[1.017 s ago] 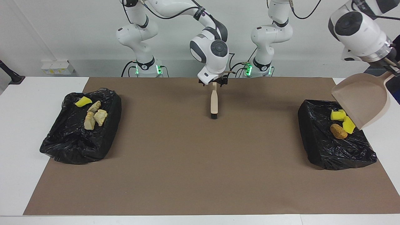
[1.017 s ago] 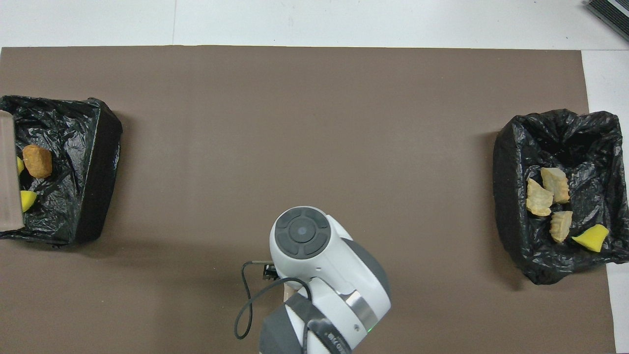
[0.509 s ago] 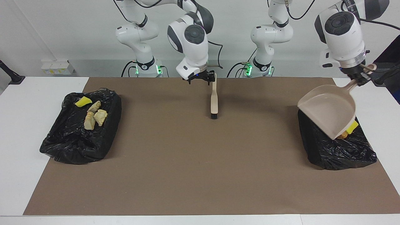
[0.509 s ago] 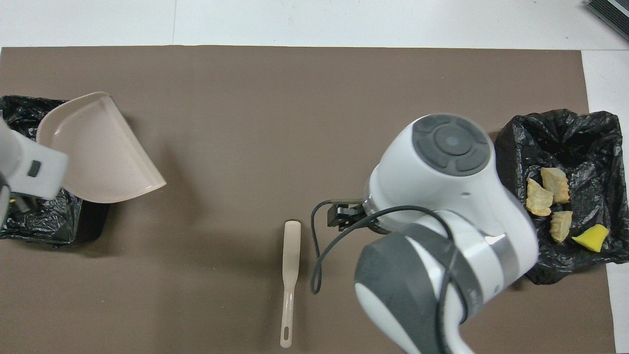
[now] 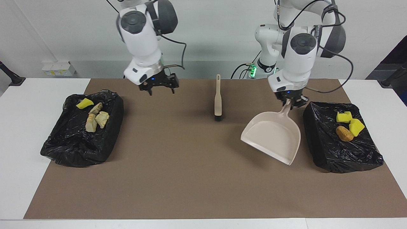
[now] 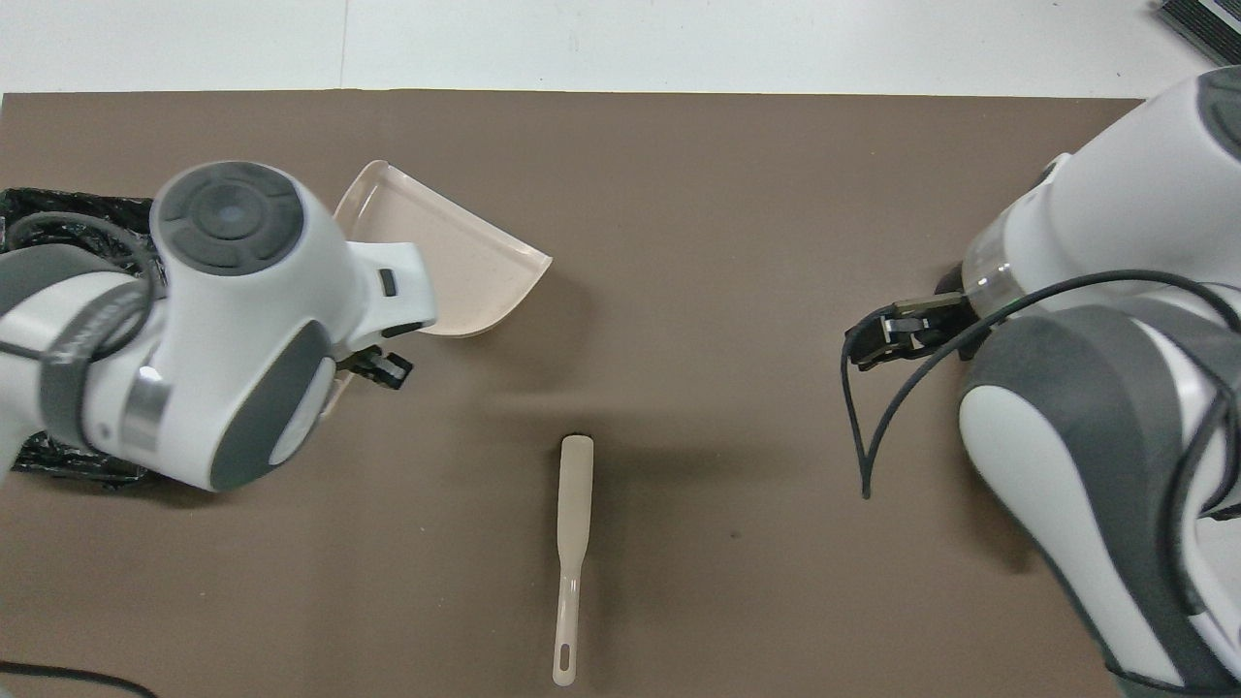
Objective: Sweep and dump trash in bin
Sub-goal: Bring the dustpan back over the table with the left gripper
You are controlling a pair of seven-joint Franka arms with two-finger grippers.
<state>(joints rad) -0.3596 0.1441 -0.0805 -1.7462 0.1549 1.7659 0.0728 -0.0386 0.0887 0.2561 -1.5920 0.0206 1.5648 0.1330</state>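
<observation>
The trash lies in two black bag-lined bins. The bin [image 5: 79, 143] at the right arm's end holds a yellow sponge chunk [image 5: 84, 103] and three pale lumps [image 5: 95, 117]. The bin [image 5: 343, 152] at the left arm's end holds two yellow chunks [image 5: 349, 122] and a brown lump [image 5: 344, 133]. My left gripper [image 5: 291, 104] is shut on the handle of the beige dustpan [image 5: 273, 136], held tilted low over the mat beside that bin; the pan also shows in the overhead view [image 6: 456, 252]. My right gripper [image 5: 161, 90] is open and empty, over the mat near its bin.
A beige brush [image 5: 217, 101] lies on the brown mat [image 5: 190, 178] midway between the bins, bristles away from the robots; it also shows in the overhead view [image 6: 572, 543]. In the overhead view the arms cover most of both bins. White boxes [image 5: 58, 68] stand off the mat.
The left arm swung the dustpan off its bin and lowered it over the mat, uncovering the trash there. The right gripper moved up from the brush and moved toward its bin.
</observation>
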